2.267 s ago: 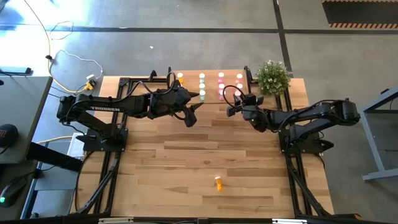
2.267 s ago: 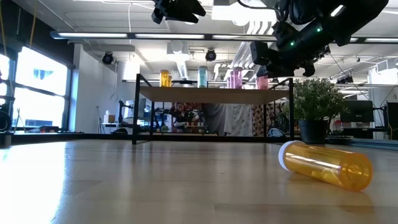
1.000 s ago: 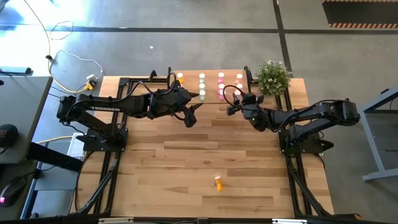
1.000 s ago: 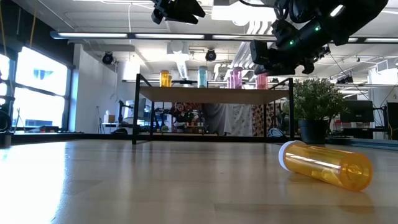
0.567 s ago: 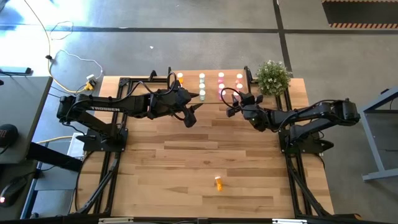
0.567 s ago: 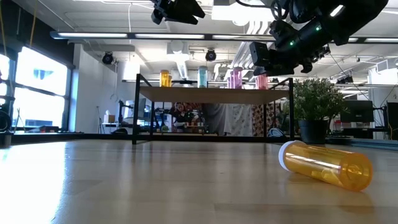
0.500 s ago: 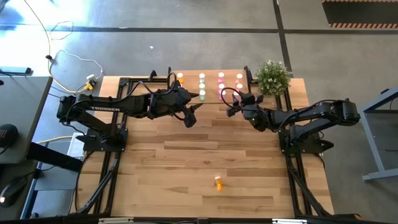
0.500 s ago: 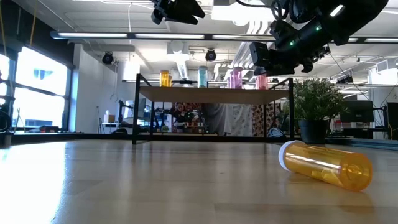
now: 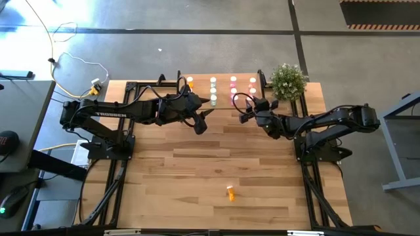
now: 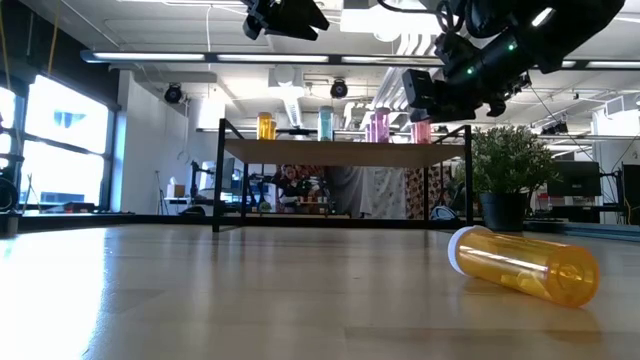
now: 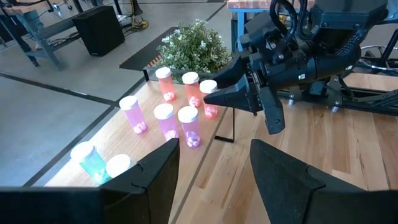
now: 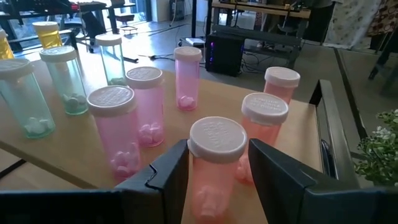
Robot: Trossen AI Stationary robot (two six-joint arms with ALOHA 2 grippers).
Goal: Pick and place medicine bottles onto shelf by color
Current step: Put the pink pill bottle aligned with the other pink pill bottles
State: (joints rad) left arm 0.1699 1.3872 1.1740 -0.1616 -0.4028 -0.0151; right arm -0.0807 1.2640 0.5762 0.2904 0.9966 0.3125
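The wooden table (image 9: 197, 164) carries the two arms, and at its far edge stands the shelf (image 9: 223, 92), a small light-wood board on thin black legs, with a potted plant (image 9: 287, 80) just beside its right end. On the shelf the medicine bottles (image 12: 143, 106) stand upright in colour groups: orange toward the left end, pale green next, pink and then reddish-pink toward the plant. The right gripper (image 12: 214, 168) is at the shelf's right end, above the board, with its fingers (image 12: 168, 171) set on either side of a reddish-pink bottle (image 12: 214, 155); the bottle is in the gap between them, but the jaws are still part open and not yet closed on it, and it stands close among the other reddish-pink ones. The left gripper (image 11: 211, 168) hangs in the air just in front of the shelf's left half, its fingers (image 11: 152, 177) spread apart with nothing between them. One orange bottle (image 10: 522, 263) lies on its side on the bare tabletop near the front edge, well apart from the shelf and from both grippers.
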